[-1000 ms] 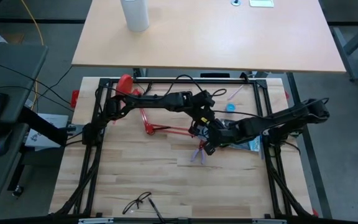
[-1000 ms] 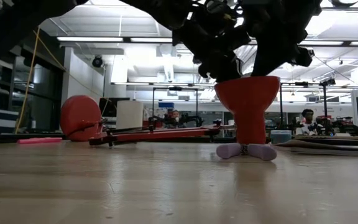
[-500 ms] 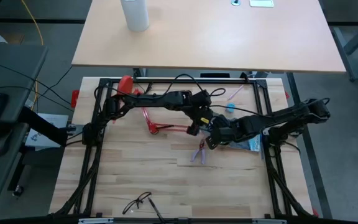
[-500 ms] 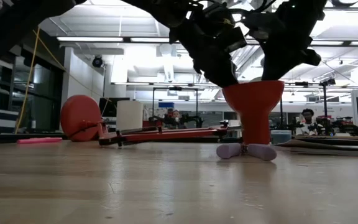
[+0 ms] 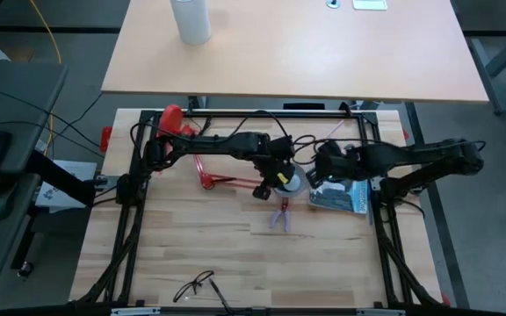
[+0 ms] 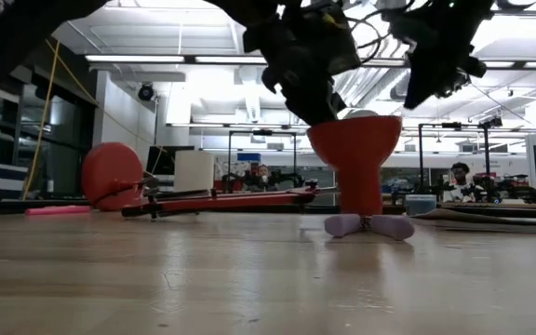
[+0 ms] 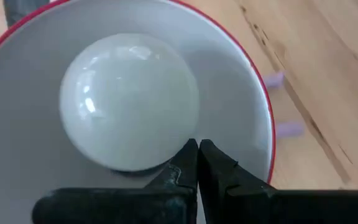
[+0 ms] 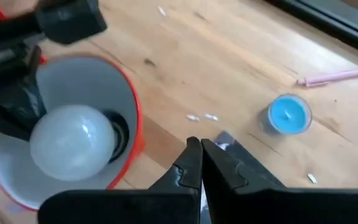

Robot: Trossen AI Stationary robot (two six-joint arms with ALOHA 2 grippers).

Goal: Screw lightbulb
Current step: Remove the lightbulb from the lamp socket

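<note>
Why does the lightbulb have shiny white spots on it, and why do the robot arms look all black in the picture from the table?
Left wrist view: the lightbulb mirrors lamps as small glare spots. Low view: bright ceiling lights behind leave the arms in silhouette above the red lampshade.

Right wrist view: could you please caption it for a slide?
Lightbulb seated in red lamp shade; shut right pincer nearby.

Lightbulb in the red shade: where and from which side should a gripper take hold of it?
Grip the lightbulb on its rounded globe, coming straight in through the open mouth of the red lamp shade. The shade's wall rings the bulb all round and its narrow base sits deep inside, so only the dome is reachable. The jaws would probably need to open across the globe's widest part.
</note>
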